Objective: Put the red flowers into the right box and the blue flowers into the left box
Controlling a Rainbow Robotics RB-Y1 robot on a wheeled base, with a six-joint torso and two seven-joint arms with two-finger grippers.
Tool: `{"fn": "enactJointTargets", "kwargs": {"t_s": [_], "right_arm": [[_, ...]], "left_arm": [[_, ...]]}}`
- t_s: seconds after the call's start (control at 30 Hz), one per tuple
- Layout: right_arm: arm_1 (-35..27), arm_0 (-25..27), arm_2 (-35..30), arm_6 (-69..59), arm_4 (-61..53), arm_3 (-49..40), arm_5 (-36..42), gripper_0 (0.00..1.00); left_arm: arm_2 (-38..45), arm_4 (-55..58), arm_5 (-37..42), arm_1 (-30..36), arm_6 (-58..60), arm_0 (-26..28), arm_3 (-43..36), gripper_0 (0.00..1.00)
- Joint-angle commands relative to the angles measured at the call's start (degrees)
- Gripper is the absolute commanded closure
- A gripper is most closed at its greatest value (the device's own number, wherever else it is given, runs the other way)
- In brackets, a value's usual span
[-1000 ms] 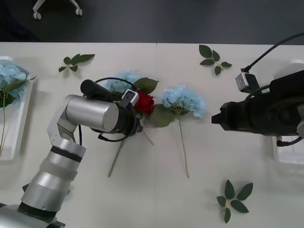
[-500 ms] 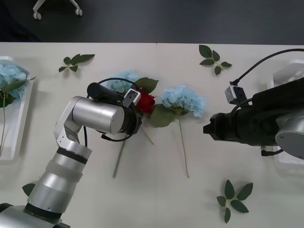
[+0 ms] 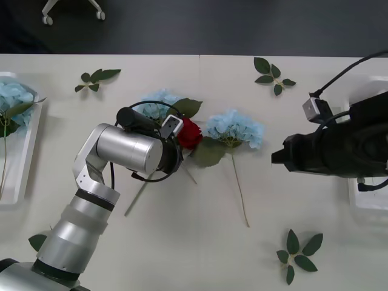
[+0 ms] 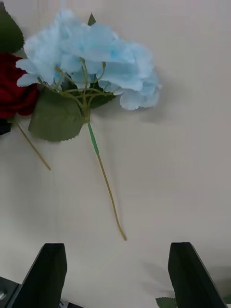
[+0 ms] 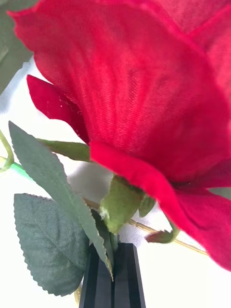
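Note:
A red flower (image 3: 189,133) lies mid-table between two blue flowers. My left gripper (image 3: 177,143) is at its base, and the black fingers (image 5: 103,279) are shut just under the bloom (image 5: 144,91) with green leaves pinched against them. One blue flower (image 3: 234,128) lies right of the rose, its stem running toward the near edge. Another blue flower (image 3: 156,104) is partly hidden behind my left arm. A further blue flower (image 3: 13,97) rests in the left box (image 3: 24,159). My right gripper (image 3: 277,157) hovers open to the right of the blue flower (image 4: 91,53), its fingers (image 4: 47,272) spread.
The right box (image 3: 366,201) is mostly covered by my right arm. Loose green leaf sprigs lie at the back left (image 3: 97,77), back right (image 3: 271,75), near right (image 3: 297,253) and near left (image 3: 37,241). A long green stem (image 3: 136,197) pokes out from under my left wrist.
My left gripper has shifted slightly right with the rose, and the long stem under it swung left. The right arm advanced left, then drew back right. The right-hand blue flower's stem shifted a little.

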Motion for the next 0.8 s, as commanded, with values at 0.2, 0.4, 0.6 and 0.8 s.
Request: {"fn": "enactJointTargets", "kwargs": {"t_s": [0.2, 0.4, 0.6, 0.8], "right_arm": [[-0.9, 4.4, -6.5, 15.3, -2.2, -1.9, -1.0, 0.38], [-0.9, 4.8, -7.1, 15.4, -2.4, -1.8, -1.2, 0.38], [-0.9, 4.7, -8.5, 16.1, -2.9, -1.8, -1.3, 0.38], [-2.8, 5.2, -12.4, 19.3, -8.0, -1.8, -3.9, 0.38]], "left_arm": [[0.2, 9.0, -0.7, 3.7, 4.1, -0.7, -8.1, 1.00], [0.9, 21.2, -0.7, 8.1, 3.0, -0.6, -13.0, 1.00], [2.4, 33.7, -0.7, 12.3, -4.1, -0.6, -16.7, 1.00], [9.1, 51.2, -0.7, 12.0, -18.4, 1.5, -17.5, 1.00]]}}
